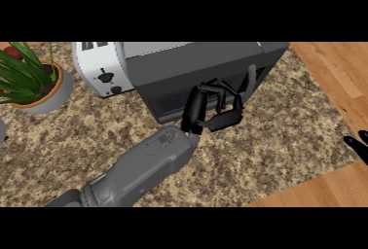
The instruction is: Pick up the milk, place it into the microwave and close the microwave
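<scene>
The dark grey microwave (208, 63) stands at the back of the counter, and its front door looks shut, with a vertical handle (251, 78) near its right side. No milk shows anywhere in the head view. My left hand (214, 109) reaches in from the lower left and rests against the microwave's front, fingers relaxed and touching the door, holding nothing. My right hand (357, 145) shows only at the right edge, open and still.
A silver toaster (102, 68) stands directly left of the microwave. A potted green plant (32, 80) sits at the far left. The speckled counter top (273, 146) gives way to a wooden floor (338, 68) at the right.
</scene>
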`<action>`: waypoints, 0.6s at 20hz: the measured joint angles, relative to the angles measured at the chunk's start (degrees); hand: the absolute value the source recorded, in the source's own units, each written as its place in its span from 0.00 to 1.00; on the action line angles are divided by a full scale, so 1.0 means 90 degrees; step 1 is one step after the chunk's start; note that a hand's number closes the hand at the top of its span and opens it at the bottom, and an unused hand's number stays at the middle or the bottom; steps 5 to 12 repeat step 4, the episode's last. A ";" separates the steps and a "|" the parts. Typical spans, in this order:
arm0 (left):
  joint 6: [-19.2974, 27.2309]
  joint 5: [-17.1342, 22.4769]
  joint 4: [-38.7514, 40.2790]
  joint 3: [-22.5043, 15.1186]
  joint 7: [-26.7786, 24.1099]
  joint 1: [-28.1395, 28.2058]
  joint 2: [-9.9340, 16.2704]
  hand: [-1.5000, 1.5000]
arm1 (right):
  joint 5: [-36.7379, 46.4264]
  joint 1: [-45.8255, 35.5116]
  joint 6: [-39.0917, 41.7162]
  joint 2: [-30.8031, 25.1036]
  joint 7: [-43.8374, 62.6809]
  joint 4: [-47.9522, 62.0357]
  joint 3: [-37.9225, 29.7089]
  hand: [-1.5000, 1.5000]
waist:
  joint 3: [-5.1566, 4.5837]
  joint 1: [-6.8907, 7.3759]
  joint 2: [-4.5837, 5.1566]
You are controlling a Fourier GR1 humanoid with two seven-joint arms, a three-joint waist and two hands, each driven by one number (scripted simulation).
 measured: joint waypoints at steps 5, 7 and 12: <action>0.0044 0.0082 0.0024 -0.0029 -0.0141 -0.0008 0.0000 1.00 | -0.0084 0.0004 0.0000 -0.0044 0.0038 -0.0036 -0.0008 0.00 | 0.0001 -0.0019 0.0009; 0.0044 0.0082 0.0024 -0.0029 -0.0141 -0.0008 0.0000 1.00 | -0.0084 0.0004 0.0000 -0.0044 0.0038 -0.0036 -0.0008 0.00 | 0.0001 -0.0019 0.0009; 0.0044 0.0082 0.0024 -0.0029 -0.0141 -0.0008 0.0000 1.00 | -0.0084 0.0004 0.0000 -0.0044 0.0038 -0.0036 -0.0008 0.00 | 0.0001 -0.0019 0.0009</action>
